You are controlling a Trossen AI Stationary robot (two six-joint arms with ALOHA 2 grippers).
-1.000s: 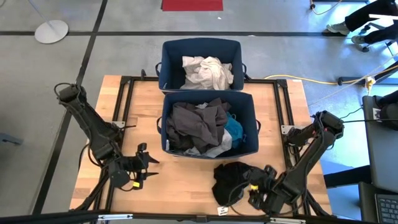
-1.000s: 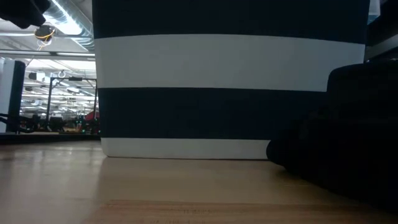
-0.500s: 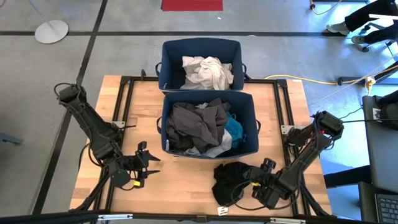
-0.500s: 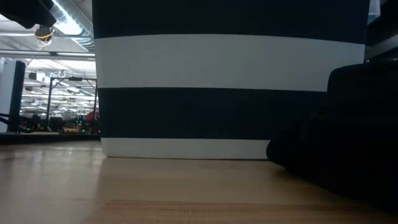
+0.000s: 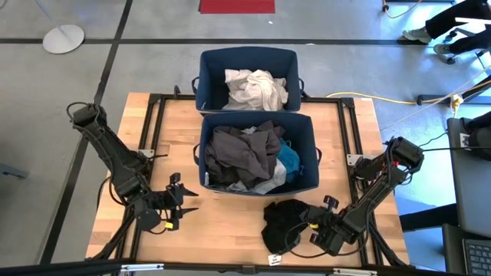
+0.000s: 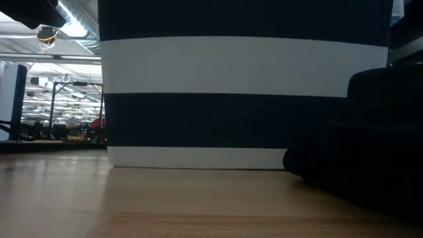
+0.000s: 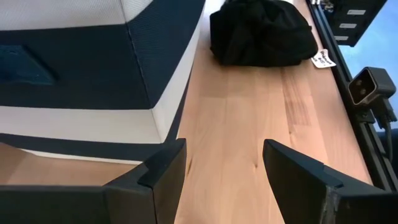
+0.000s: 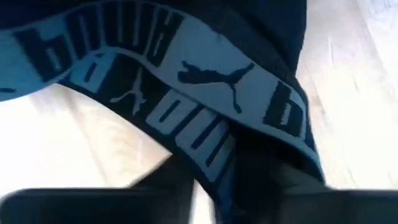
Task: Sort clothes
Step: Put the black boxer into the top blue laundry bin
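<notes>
A black garment (image 5: 282, 221) with a blue-grey printed waistband (image 8: 186, 81) lies bunched on the table, just near of the nearer navy bin (image 5: 204, 157). It also shows in the left wrist view (image 7: 261, 31). My right gripper (image 5: 311, 226) is down on the garment's right side and closing on it. My left gripper (image 5: 180, 201) hovers open at the table's near left, holding nothing. The nearer bin holds dark grey (image 5: 245, 152), turquoise (image 5: 289, 161) and white clothes. The far bin (image 5: 247, 55) holds white clothes (image 5: 255, 88). My right gripper has the black garment's waistband (image 8: 211, 158) between its two fingers (image 8: 292, 186), together with dark cloth beside it. The fingers come from above, pointing steeply down. How many layers they have I cannot tell. The garment lies on the table.
The two bins stand one behind the other along the table's middle. A small white tag (image 7: 323, 59) lies by the garment near the front edge. Bare wood (image 5: 222, 222) stretches between my grippers. The nearer bin's striped wall (image 6: 238, 99) fills the low view.
My right gripper has come down onto the right side of the black garment, shifting slightly toward the table's far edge. The garment has stayed where it lay.
</notes>
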